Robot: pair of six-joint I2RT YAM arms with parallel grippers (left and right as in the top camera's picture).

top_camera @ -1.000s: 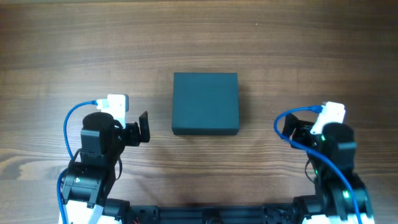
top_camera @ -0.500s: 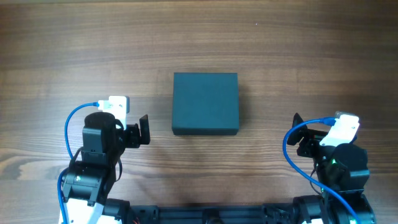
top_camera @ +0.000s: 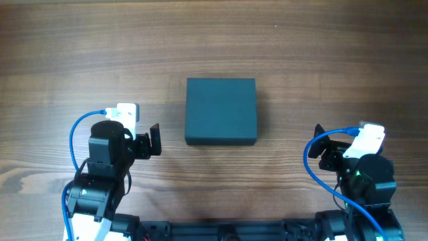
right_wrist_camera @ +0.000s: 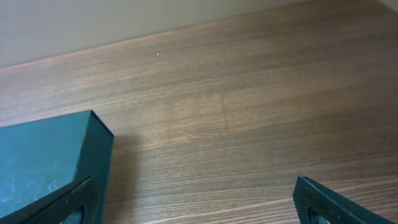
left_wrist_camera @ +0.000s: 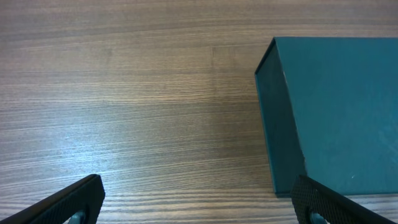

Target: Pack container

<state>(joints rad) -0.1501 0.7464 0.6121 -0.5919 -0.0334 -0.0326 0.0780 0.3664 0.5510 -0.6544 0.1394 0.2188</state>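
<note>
Released wide at the left pincer (left_wrist_camera: 198,190), nothing held; likewise at the right pincer (right_wrist_camera: 196,186), spread and empty. Apart from both, near the middle of the overhead view: the container (top_camera: 221,110), dark teal, lid shut flat, resting on the wooden surface (top_camera: 334,53). Seen from overhead, at two o'clock of the left pincer, ten o'clock of the right pincer.
</note>
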